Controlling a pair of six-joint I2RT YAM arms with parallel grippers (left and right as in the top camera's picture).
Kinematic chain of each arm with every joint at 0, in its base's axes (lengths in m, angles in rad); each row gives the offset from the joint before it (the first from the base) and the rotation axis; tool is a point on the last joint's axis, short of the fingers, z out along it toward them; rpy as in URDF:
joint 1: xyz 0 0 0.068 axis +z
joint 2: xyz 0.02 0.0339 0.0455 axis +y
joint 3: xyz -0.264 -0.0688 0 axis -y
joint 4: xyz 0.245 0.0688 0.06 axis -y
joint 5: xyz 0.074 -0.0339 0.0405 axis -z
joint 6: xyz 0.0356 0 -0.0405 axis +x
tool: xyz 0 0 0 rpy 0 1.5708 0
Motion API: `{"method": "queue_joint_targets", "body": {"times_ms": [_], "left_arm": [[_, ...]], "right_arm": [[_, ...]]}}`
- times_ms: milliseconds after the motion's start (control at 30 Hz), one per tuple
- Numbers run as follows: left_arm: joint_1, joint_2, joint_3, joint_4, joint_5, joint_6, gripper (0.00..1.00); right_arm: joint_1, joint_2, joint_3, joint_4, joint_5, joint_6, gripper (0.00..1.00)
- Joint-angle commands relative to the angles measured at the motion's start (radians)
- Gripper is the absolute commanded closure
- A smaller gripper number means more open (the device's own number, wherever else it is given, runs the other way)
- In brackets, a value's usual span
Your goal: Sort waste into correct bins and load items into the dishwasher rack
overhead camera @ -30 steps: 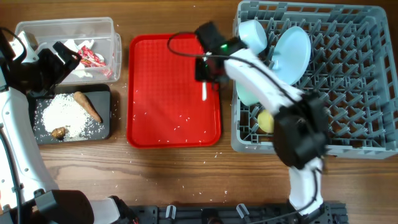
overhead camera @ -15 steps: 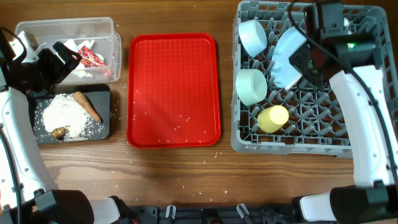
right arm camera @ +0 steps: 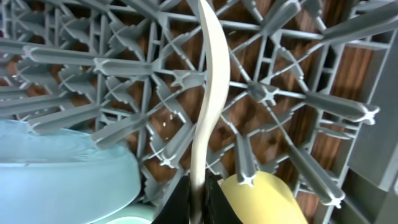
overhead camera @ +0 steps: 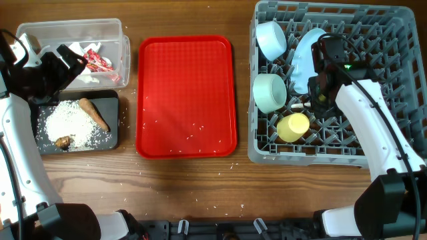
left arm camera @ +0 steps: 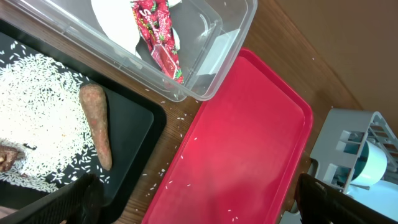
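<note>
Grey rack (overhead camera: 393, 40) held two bowls, one plate and one cup, with one white spoon (right arm camera: 208, 93) over its pegs.
Right gripper (right arm camera: 198, 196) was clamped on the spoon, the handle running straight out from its fingers above the lattice floor, between the green bowl (overhead camera: 269, 92) and the yellow cup (overhead camera: 293, 127); the blue bowl (overhead camera: 271, 39) and blue plate (overhead camera: 303, 57) stood just behind. Two bins sat at the far left: the clear tub (overhead camera: 40, 30) with one napkin (overhead camera: 83, 77) and one red wrapper (overhead camera: 100, 63), the black tray (overhead camera: 113, 133) with rice (overhead camera: 67, 123), one carrot stick (overhead camera: 95, 113) and one brown lump (overhead camera: 64, 141). Left gripper (left arm camera: 199, 205) hung over them, fingers spread wide, holding nothing. One red tray (overhead camera: 187, 93) lay between, scattered with a few grains.
</note>
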Motion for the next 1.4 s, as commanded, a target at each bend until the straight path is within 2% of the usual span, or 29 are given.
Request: {"method": "queue_joint_targets", "body": {"times_ms": [0, 33, 200, 267, 300, 333, 400, 467, 600, 700, 800, 867, 1000, 1133, 1233, 1300, 1367], "left_arm": [[0.003, -0.001, 0.01, 0.0, 0.002, -0.012, 0.0], [0.003, -0.001, 0.01, 0.0, 0.002, -0.012, 0.0], [0.003, -0.001, 0.01, 0.0, 0.002, -0.012, 0.0], [0.003, -0.001, 0.01, 0.0, 0.002, -0.012, 0.0], [0.003, -0.001, 0.01, 0.0, 0.002, -0.012, 0.0], [0.003, -0.001, 0.01, 0.0, 0.002, -0.012, 0.0], [0.003, -0.001, 0.01, 0.0, 0.002, -0.012, 0.0], [0.003, -0.001, 0.01, 0.0, 0.002, -0.012, 0.0], [0.003, -0.001, 0.01, 0.0, 0.002, -0.012, 0.0], [0.003, -0.001, 0.01, 0.0, 0.002, -0.012, 0.0], [0.003, -0.001, 0.01, 0.0, 0.002, -0.012, 0.0], [0.003, -0.001, 0.01, 0.0, 0.002, -0.012, 0.0], [0.003, -0.001, 0.01, 0.0, 0.002, -0.012, 0.0], [0.003, -0.001, 0.01, 0.0, 0.002, -0.012, 0.0], [0.003, -0.001, 0.01, 0.0, 0.002, -0.012, 0.0], [0.003, -0.001, 0.01, 0.0, 0.002, -0.012, 0.0], [0.003, -0.001, 0.01, 0.0, 0.002, -0.012, 0.0]], "right_arm": [[-0.003, -0.037, -0.002, 0.002, -0.012, 0.01, 0.18], [-0.003, -0.054, -0.002, 0.005, -0.012, -0.021, 0.0], [-0.003, -0.244, 0.0, 0.006, -0.012, -0.207, 0.0], [-0.003, -0.336, 0.011, 0.006, -0.024, -0.326, 0.0], [-0.003, -0.386, 0.019, 0.014, -0.048, -0.416, 0.0], [-0.003, -0.448, 0.027, 0.037, -0.113, -0.577, 0.0], [-0.003, -0.584, 0.03, 0.061, -0.396, -0.999, 0.01], [-0.003, -0.681, 0.03, 0.028, -0.518, -1.13, 0.0], [-0.003, -0.835, 0.03, 0.011, -0.514, -1.13, 0.0], [-0.003, -0.892, 0.03, -0.089, -0.507, -1.135, 0.0], [-0.003, -0.905, 0.029, -0.161, -0.377, -1.138, 0.0], [-0.003, -0.905, 0.024, -0.15, -0.336, -1.178, 0.0], [-0.003, -0.908, -0.019, 0.004, -0.364, -1.347, 0.0], [-0.003, -0.992, -0.211, 0.23, -0.377, -1.539, 0.0], [-0.011, -1.111, -0.436, 0.464, -0.375, -1.565, 0.0], [-0.031, -1.222, -0.646, 0.655, -0.411, -1.546, 0.0], [-0.039, -1.297, -0.778, 0.754, -0.454, -1.543, 0.0]]}}
